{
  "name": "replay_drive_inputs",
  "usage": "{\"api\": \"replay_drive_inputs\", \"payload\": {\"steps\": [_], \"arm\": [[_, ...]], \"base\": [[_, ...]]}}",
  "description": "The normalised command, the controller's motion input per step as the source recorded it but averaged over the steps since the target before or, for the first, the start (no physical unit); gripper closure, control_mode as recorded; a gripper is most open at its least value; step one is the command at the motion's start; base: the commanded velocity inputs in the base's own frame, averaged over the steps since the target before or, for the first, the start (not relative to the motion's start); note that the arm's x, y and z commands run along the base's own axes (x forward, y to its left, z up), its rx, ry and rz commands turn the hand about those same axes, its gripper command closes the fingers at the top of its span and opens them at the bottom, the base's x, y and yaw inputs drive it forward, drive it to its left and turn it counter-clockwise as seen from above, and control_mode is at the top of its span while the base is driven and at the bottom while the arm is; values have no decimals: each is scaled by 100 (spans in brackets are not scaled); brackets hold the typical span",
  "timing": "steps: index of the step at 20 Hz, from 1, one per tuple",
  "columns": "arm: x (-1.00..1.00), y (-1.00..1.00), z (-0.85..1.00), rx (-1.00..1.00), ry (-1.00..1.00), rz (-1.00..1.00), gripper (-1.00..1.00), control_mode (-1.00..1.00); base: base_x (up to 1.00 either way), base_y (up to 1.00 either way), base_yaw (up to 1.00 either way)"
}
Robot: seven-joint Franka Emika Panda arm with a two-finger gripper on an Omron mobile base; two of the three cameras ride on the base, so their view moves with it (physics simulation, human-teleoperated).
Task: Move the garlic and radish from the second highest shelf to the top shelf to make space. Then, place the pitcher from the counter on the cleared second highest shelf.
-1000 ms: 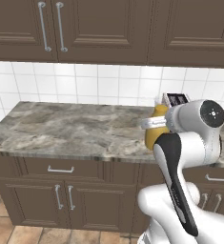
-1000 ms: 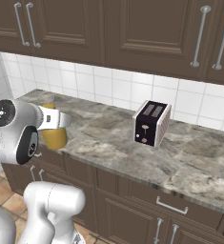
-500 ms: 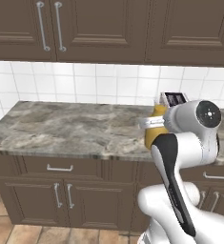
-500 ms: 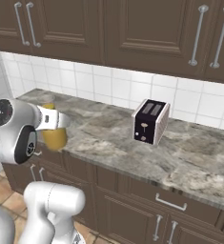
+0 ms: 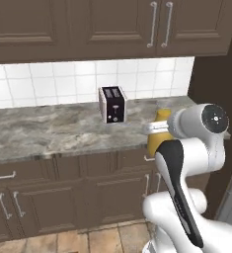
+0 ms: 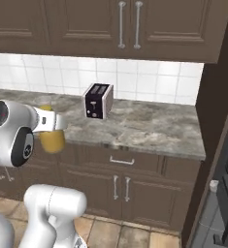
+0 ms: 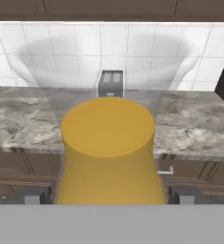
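My hand [image 7: 108, 200] has the orange pitcher [image 7: 107, 152] clamped between its two dark fingertips [image 7: 35, 196], one on each flank of the jug — it rides up off the marbled tabletop [image 5: 53, 133], out in front of the dark lower cabinets [image 6: 125, 186] and tucked close against my wrist. Beyond it the black-and-silver toaster [image 5: 112, 104] stands upright on the stone, well apart from the jug, and behind that the white tiled wall [image 6: 149, 80] climbs to the brown upper cabinets [image 5: 112, 24] — tall dark panel [image 6: 215, 111] at the right end.
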Motion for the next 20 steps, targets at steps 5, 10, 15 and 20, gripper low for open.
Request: {"api": "replay_drive_inputs", "payload": {"steps": [5,10,15,20], "arm": [[0,0,0,0,0,0,100,100],[0,0,0,0,0,0,100,100],[0,0,0,0,0,0,100,100],[0,0,0,0,0,0,100,100]], "base": [[-25,-38,-59],[-38,-33,-57],[-35,-37,-57],[-5,-52,-58]]}}
